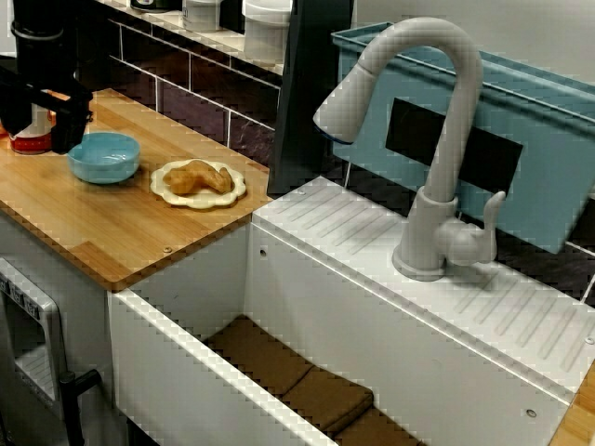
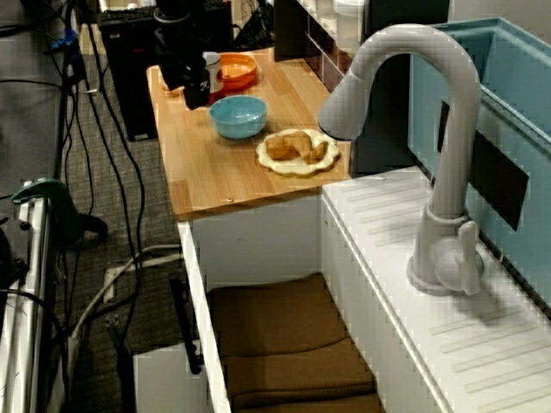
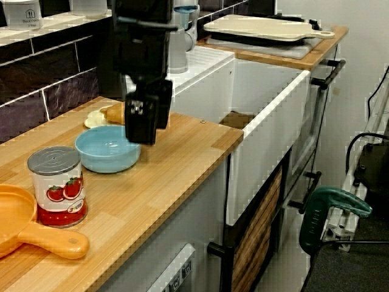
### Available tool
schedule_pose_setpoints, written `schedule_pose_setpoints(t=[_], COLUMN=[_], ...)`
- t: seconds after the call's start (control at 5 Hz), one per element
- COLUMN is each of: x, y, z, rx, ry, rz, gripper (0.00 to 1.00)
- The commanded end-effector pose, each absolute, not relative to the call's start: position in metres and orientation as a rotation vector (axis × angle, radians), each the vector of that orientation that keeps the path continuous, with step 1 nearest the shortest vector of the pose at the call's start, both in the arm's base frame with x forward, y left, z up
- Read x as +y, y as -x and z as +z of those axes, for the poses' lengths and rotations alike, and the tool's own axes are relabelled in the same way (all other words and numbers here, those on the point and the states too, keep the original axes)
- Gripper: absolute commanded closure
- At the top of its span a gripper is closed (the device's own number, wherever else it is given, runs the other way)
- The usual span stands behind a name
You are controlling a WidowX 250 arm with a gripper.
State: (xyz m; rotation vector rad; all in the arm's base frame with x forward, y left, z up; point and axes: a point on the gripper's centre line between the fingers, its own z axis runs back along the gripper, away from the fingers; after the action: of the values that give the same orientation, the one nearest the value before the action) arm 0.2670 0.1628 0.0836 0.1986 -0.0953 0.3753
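My black gripper (image 1: 42, 130) hangs above the wooden counter (image 1: 112, 232), open, with nothing between its fingers. A light blue bowl (image 1: 104, 156) sits empty just beside it, the nearest thing. Through the gap between the fingers, in the view across the sink, shows a red tomato can (image 1: 33, 141). In the view along the counter the gripper (image 3: 151, 131) covers the bowl's (image 3: 106, 151) far rim, and the can (image 3: 58, 185) stands nearer the camera. From above, the gripper (image 2: 185, 90) is left of the bowl (image 2: 238, 116). A scalloped plate (image 1: 163, 190) with a golden pastry (image 1: 198, 177) lies beyond the bowl.
An orange pan (image 3: 24, 228) lies next to the can at the counter's end. A deep white sink (image 1: 186, 390) with a tall faucet (image 1: 437, 139) adjoins the counter. A teal bin (image 1: 539, 139) stands behind it. A cutting board (image 3: 267, 27) lies past the sink.
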Motion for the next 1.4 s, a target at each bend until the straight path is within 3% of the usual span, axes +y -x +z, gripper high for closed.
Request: schedule_pose_setpoints(t=[0.0, 0.8, 1.2], x=[0.135, 0.100, 0.104], y=[-0.273, -0.301, -0.336], z=[0.106, 0.105, 0.095], rx=[-0.198, -0.256, -0.305], ry=[-0.239, -0.191, -0.157], rz=[0.347, 0.294, 0.256], gripper=[0.00, 0.00, 0.00])
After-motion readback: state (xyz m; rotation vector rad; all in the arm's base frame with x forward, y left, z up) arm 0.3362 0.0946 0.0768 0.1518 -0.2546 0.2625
